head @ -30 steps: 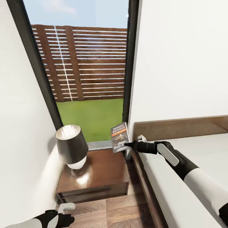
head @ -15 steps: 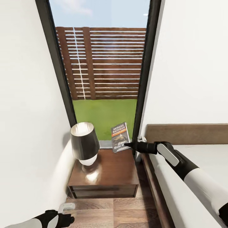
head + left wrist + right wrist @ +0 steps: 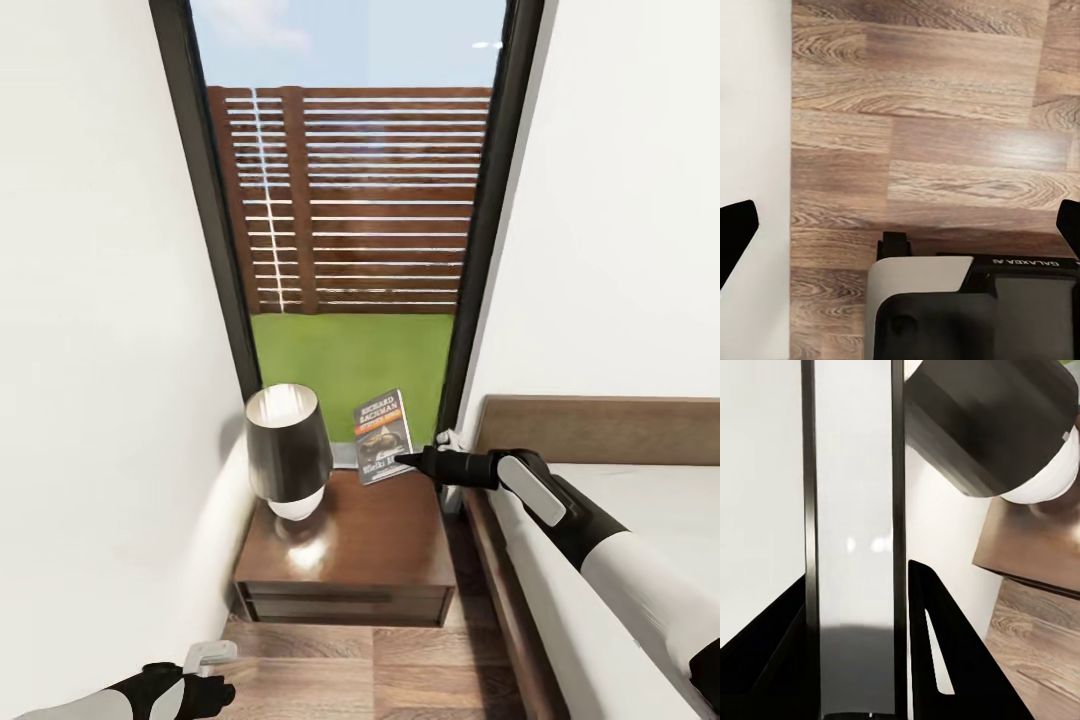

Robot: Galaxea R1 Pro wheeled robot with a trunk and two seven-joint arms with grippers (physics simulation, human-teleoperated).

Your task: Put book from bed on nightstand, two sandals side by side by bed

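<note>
My right gripper (image 3: 404, 459) is shut on the book (image 3: 383, 436), pinching its lower edge. The book stands upright with its cover toward me, above the back right part of the nightstand (image 3: 370, 545). In the right wrist view the book (image 3: 855, 547) shows as a pale strip between the two black fingers (image 3: 945, 660). The bed (image 3: 640, 500), with its brown headboard and off-white mattress, lies to the right of the nightstand. Low at the left, my left gripper (image 3: 205, 668) hangs over the plank floor, and the left wrist view shows its fingers (image 3: 736, 232) spread wide with nothing between them. The two sandals are out of view.
A lamp (image 3: 288, 450) with a dark shade and white base stands on the nightstand's left half. Behind it a tall dark-framed window (image 3: 350, 250) looks onto grass and a slatted fence. A white wall closes the left side. Wood floor (image 3: 380, 670) lies in front of the nightstand.
The camera has turned, so the window, lamp and nightstand sit further right in the picture. The book, still in my right gripper, hangs over the nightstand top as before.
</note>
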